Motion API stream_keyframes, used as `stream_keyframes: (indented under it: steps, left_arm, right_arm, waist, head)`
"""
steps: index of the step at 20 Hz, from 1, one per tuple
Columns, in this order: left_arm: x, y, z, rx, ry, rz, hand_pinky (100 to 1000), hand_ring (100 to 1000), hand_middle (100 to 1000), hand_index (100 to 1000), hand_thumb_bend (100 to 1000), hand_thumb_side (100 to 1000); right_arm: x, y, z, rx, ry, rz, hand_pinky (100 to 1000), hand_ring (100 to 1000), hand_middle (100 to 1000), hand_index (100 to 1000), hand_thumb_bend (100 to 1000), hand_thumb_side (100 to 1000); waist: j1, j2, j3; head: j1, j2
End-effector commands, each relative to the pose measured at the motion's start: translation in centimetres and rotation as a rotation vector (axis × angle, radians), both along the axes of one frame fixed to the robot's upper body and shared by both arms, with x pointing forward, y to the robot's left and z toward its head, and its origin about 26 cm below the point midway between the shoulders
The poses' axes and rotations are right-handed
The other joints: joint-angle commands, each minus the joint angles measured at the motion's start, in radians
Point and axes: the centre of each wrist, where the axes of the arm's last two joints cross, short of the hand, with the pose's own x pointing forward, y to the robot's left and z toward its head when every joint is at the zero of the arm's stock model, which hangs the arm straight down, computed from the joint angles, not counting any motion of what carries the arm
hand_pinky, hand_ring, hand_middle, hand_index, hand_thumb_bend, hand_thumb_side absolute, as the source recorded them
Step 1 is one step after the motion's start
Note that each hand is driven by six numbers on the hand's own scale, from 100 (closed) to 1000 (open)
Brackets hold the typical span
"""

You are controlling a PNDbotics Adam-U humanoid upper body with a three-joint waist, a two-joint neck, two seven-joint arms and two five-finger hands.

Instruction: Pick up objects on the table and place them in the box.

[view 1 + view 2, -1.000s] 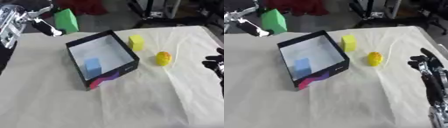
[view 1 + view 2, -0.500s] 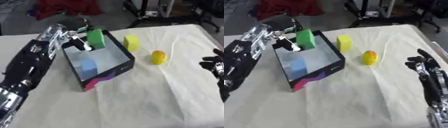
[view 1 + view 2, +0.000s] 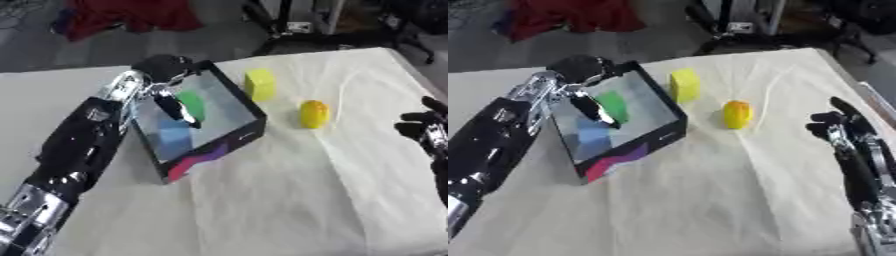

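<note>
A black box (image 3: 208, 156) with a white inside and a coloured front wall stands left of the table's middle. A blue block (image 3: 175, 138) lies in it. My left hand (image 3: 160, 75) reaches over the box's far rim, its fingers (image 3: 179, 111) pointing nearly sideways inside and pinching a green block (image 3: 192, 103) low in the box. A yellow block (image 3: 260, 84) stands just right of the box's far corner. A yellow-orange rounded object (image 3: 313, 114) lies further right on the cloth. My right hand (image 3: 846, 131) hovers open at the right edge, holding nothing.
A cream cloth (image 3: 289, 200) covers the table, with wide bare room in front and to the right. Beyond the far edge, a red cloth (image 3: 131, 15) and dark chair bases (image 3: 332, 40) are on the floor.
My left hand has brought the green block from above the box's far left corner down inside the box. The whole picture has also shifted. The right hand has barely moved.
</note>
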Motion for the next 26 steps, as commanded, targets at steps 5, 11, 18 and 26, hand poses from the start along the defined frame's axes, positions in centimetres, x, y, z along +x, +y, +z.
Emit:
stream_keyframes:
  steps: [5,11,18,26]
  left_arm:
    - [-1.3,4.5,8.0,-0.224,-0.168,-0.029,738,678,714,857,862,649]
    - [-7.0,8.5,14.8,-0.55,-0.325,-0.067,700,644,678,837,860,640]
    - [-13.1,11.7,8.8,-1.021,-0.245,0.029,643,605,634,816,857,631]
    - [-17.1,12.2,-1.5,-1.322,-0.061,0.271,619,596,627,815,851,638]
  right_arm:
    - [0.1,-0.6,0.6,-0.009,-0.021,-0.023,805,704,663,917,100,663]
    - [0.2,-1.0,1.0,-0.027,-0.036,-0.035,805,705,663,917,100,656]
    - [1.8,-3.0,4.4,-0.198,-0.099,-0.027,806,709,666,919,100,608]
    - [6.2,-5.4,8.6,-0.551,-0.068,0.079,807,734,699,928,100,539]
  waist:
    - [0.003,-0.023,0.015]
    - [0.007,-0.021,0.036]
    - [0.006,-0.014,0.056]
    - [-0.001,-0.012,0.088]
  head:
    - [-0.01,-0.002]
    - [-0.012,-0.002]
    - [-0.016,-0.002]
    - [-0.036,-0.002]
